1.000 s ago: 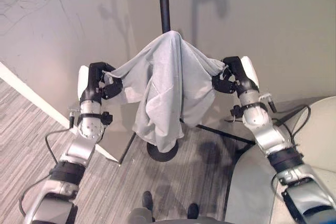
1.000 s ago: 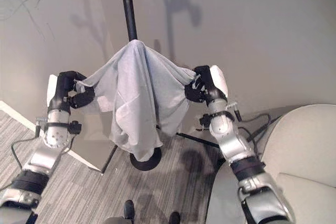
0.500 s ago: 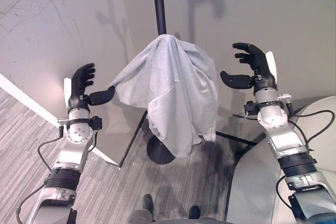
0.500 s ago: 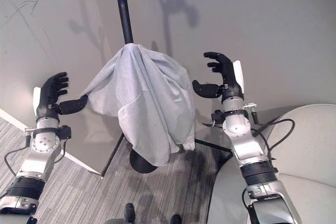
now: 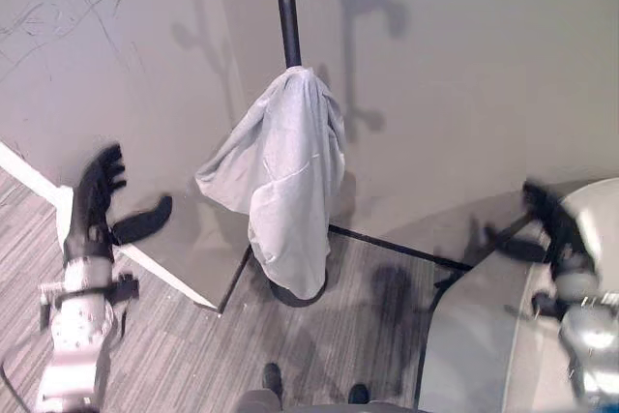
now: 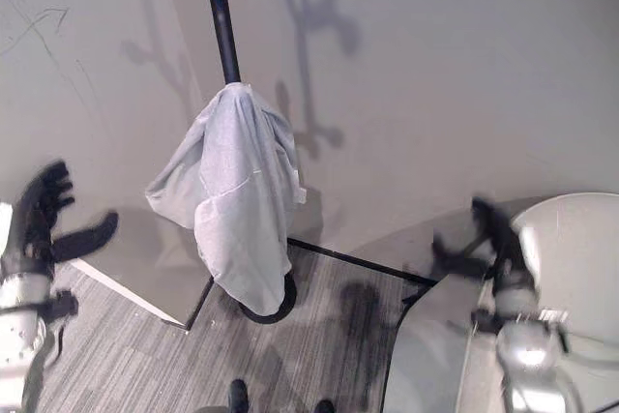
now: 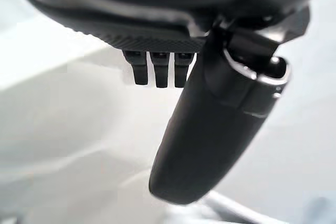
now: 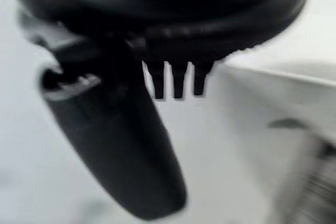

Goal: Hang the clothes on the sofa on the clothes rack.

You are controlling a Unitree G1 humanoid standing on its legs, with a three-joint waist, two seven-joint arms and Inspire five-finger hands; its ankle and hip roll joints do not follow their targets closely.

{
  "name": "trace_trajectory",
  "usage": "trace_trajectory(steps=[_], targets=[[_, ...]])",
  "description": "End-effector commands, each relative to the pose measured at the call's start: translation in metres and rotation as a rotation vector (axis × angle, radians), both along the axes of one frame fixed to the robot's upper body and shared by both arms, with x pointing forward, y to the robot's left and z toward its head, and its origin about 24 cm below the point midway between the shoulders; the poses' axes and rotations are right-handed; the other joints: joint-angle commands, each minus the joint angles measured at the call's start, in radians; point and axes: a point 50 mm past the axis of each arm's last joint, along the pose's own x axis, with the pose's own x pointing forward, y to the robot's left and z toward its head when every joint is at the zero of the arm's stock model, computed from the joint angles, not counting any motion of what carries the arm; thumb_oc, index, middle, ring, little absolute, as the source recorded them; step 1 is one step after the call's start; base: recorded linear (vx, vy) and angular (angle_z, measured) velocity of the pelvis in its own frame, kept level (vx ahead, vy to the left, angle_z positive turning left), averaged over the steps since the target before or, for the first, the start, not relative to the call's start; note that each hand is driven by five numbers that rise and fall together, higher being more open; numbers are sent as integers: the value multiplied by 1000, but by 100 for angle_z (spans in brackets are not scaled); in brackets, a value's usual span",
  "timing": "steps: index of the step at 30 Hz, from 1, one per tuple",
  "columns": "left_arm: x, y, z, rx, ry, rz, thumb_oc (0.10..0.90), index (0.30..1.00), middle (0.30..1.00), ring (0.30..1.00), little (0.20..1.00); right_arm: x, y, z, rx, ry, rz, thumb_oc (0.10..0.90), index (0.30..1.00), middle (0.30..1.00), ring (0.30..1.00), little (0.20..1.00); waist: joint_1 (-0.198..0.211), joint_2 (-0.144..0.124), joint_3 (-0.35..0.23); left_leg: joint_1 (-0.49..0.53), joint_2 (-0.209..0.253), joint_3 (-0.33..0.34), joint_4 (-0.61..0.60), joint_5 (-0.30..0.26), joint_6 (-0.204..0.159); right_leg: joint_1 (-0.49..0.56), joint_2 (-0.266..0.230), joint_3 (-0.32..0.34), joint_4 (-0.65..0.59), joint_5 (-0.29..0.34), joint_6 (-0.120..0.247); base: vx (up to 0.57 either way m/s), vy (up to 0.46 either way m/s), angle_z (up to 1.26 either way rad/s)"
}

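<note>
A pale grey garment (image 5: 282,176) hangs draped over the black pole of the clothes rack (image 5: 284,2), its hem just above the rack's round base (image 6: 266,311). My left hand (image 5: 94,202) is low at the left, well apart from the cloth, fingers spread straight and empty. My right hand (image 5: 551,229) is far to the right over the sofa's edge, also open and holding nothing. The left wrist view shows straight fingers (image 7: 155,69) and thumb with nothing between them; the right wrist view shows the same (image 8: 176,80).
The pale sofa (image 6: 571,268) fills the lower right corner. A thin black bar (image 5: 387,244) runs along the floor from the rack's base toward the sofa. A grey wall stands behind the rack, and striped grey flooring lies below.
Both hands let go of the garment and drew back outward, the left to the left, the right down toward the sofa. The cloth fell narrower against the pole.
</note>
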Motion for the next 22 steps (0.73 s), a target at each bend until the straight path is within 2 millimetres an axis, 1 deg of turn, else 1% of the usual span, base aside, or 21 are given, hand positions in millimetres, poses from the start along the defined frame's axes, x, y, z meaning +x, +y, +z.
trace_trajectory(steps=[1,2,3,4,5,6,7,8,11,12,14,16,20,22], targets=[[10,0,-2,-36,-4,-95,800,900,900,900,900,34,15,10,-11,-102,119,800,900,900,900,900,12,-46,-27,51,-19,9,5,-130,3,60,-87,-103,36,24,84,-49,10,19],[1,-9,-25,-93,81,-103,800,900,900,900,900,25,23,-9,30,-34,108,800,900,900,900,900,13,-43,-22,55,-19,9,5,-133,4,61,-87,-103,38,21,84,-29,5,10],[1,-9,-25,-93,80,-103,800,900,900,900,900,25,23,-9,30,-35,108,800,900,900,900,900,12,-44,-24,50,-19,9,5,-130,5,57,-87,-103,37,24,83,-32,-3,4],[-11,-21,-57,-159,221,-126,800,900,900,900,900,13,34,-31,85,53,102,800,900,900,900,900,12,-42,-18,54,-18,8,5,-130,6,59,-86,-103,38,23,84,-38,-2,0],[-16,-26,-70,-166,287,-136,800,900,900,900,900,12,41,-42,102,95,97,800,900,900,900,900,13,-39,-17,52,-17,8,5,-129,6,57,-85,-101,38,20,83,-37,-2,-1],[-15,-26,-70,-166,286,-136,800,900,900,900,900,12,41,-42,102,94,97,800,900,900,900,900,12,-39,-18,48,-17,8,5,-126,6,53,-85,-101,37,22,82,-35,6,-1],[-21,-31,-82,-172,348,-152,800,900,900,900,900,10,46,-50,127,124,93,800,900,900,900,900,12,-38,-15,48,-17,9,5,-125,6,52,-84,-101,38,22,82,0,0,0],[-33,-36,-104,-185,466,-145,800,900,900,900,900,1,53,-64,149,191,90,800,900,900,900,900,12,-35,-12,51,-17,6,5,-126,5,54,-82,-99,40,13,81,0,0,0],[-48,-43,-136,-203,646,-102,800,900,900,900,900,-4,68,-84,250,261,34,800,900,900,900,900,12,-36,-13,48,-17,5,5,-121,5,51,-79,-96,40,9,76,0,0,0],[-55,-47,-145,-238,694,-83,800,900,900,900,900,-8,73,-91,251,299,35,800,900,900,900,900,13,-36,-12,52,-18,5,5,-123,4,55,-78,-96,41,5,75,0,0,0],[-65,-51,-158,-262,768,-49,800,900,900,900,900,-11,80,-98,277,332,21,800,900,900,900,900,11,-38,-18,51,-18,3,5,-122,3,54,-76,-96,37,6,73,0,0,0],[-66,-59,-164,-266,809,-66,800,900,900,900,900,-16,86,-104,297,366,7,800,900,900,900,900,9,-39,-22,55,-18,4,5,-123,2,56,-75,-96,37,4,71,31,-7,1],[-68,-68,-171,-270,857,-83,800,900,900,900,900,-26,95,-115,343,424,-35,800,900,900,900,900,4,-42,-25,63,-16,5,5,-125,1,62,-72,-96,37,1,70,0,0,0],[-66,-69,-172,-274,862,-77,800,900,900,900,900,-26,98,-117,377,425,-68,800,900,900,900,900,3,-43,-27,65,-15,6,5,-126,0,63,-71,-94,36,2,69,16,-9,0]])
